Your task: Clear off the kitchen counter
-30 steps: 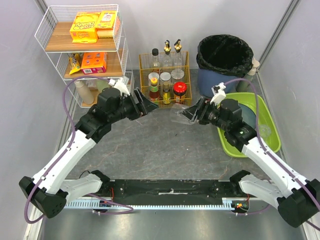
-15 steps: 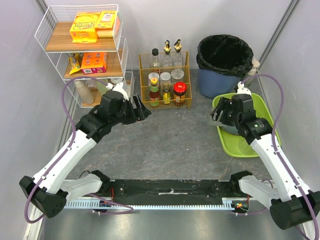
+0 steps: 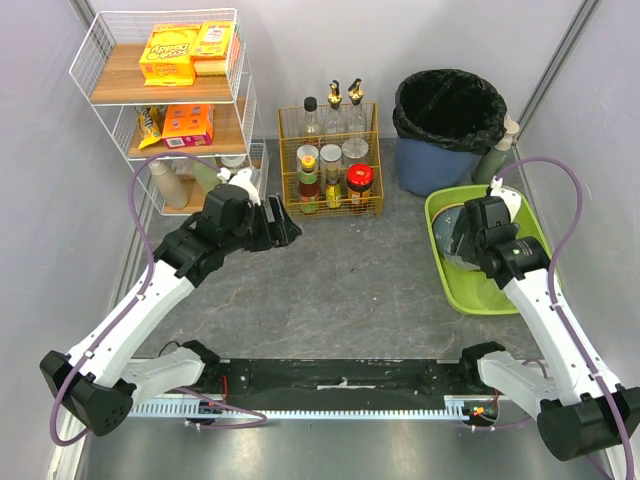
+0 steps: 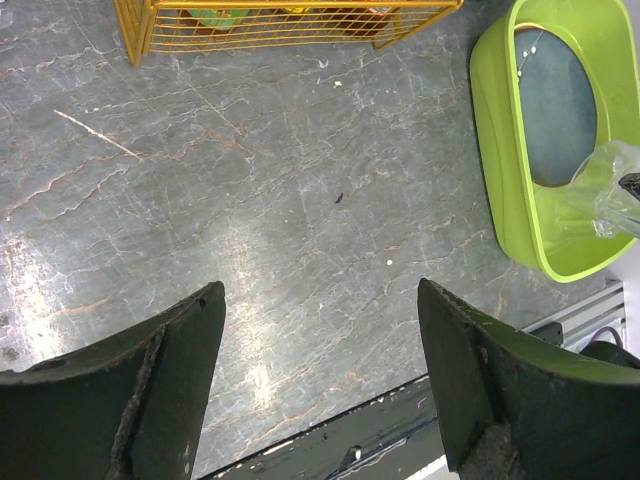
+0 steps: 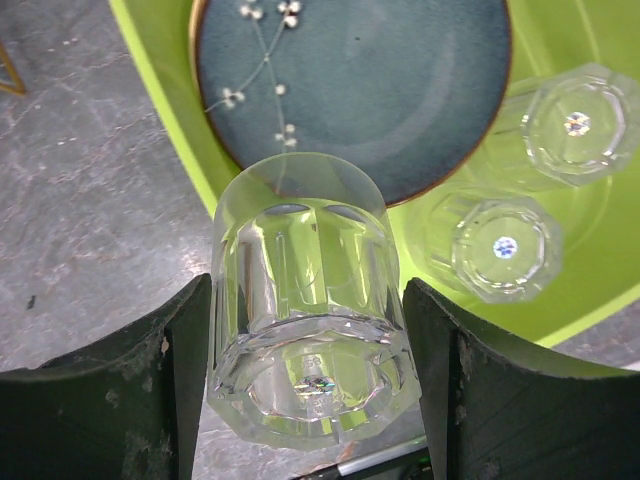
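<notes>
So, the left arm stretches over the grey worktop [image 3: 340, 290], its tool [image 4: 320, 295] spread wide and empty, with the yellow bottle basket [image 4: 280, 20] just ahead. The right arm bends over the lime tray [image 5: 150, 80] on the worktop's right side, tool [image 5: 308, 300] clamped on a clear glass [image 5: 300, 230] above a blue plate [image 5: 350, 80] and two other glasses [image 5: 497, 245].

Top view, upper left: white wire rack [image 3: 112, 88] with wood shelves. Yellow boxes [image 3: 168, 55] on the top shelf, an orange box [image 3: 187, 125] on the shelf below.
Upper centre: yellow wire basket [image 3: 290, 150] holding bottles [image 3: 331, 165] and a red-lidded jar [image 3: 360, 180].
Upper right: blue bin [image 3: 425, 165] lined with a black bag [image 3: 450, 105].
My right wrist view: lime-green tray [image 5: 160, 90] with a dark blue plate [image 5: 370, 80] at top. Two clear faceted glasses [image 5: 497, 243] sit just beside it, at right.
</notes>
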You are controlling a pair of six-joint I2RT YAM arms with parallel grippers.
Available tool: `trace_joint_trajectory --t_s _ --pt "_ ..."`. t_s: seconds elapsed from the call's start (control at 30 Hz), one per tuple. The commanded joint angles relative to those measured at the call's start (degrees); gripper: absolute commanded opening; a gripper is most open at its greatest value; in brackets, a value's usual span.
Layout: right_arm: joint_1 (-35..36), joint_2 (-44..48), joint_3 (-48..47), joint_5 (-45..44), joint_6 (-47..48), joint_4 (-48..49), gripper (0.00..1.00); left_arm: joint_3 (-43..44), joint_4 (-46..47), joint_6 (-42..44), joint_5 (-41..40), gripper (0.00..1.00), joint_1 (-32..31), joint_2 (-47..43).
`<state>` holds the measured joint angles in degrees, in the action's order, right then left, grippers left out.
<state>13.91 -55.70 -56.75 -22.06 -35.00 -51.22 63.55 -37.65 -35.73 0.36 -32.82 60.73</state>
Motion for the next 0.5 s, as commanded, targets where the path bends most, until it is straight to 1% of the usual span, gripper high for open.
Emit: trace_joint_trajectory --t_s 0.0,0.1,0.27,0.33,0.47 --pt "-1.08 0.07 -0.99 -6.84 -0.86 -2.38 0.05 -0.79 0.73 2.59 1.31 0.83 0.03 -1.31" --pt "-1.34 0.42 -0.21 -7.99 -0.59 -3.18 0.06 -1.67 1.26 2.50 1.49 0.83 0.04 -1.40" --pt "-1.87 -0.72 4.01 -3.52 0.20 -3.62 0.10 -2.64 2.40 2.06 2.01 0.83 0.12 -1.14" --pt "-2.13 -0.81 5.77 -1.59 0.02 -3.53 0.13 -2.90 2.58 2.06 2.19 0.83 0.12 -1.05" --pt "-2.22 -0.64 6.39 -0.70 -0.94 -4.59 0.21 -3.96 2.93 1.63 1.22 0.82 0.12 -1.05"
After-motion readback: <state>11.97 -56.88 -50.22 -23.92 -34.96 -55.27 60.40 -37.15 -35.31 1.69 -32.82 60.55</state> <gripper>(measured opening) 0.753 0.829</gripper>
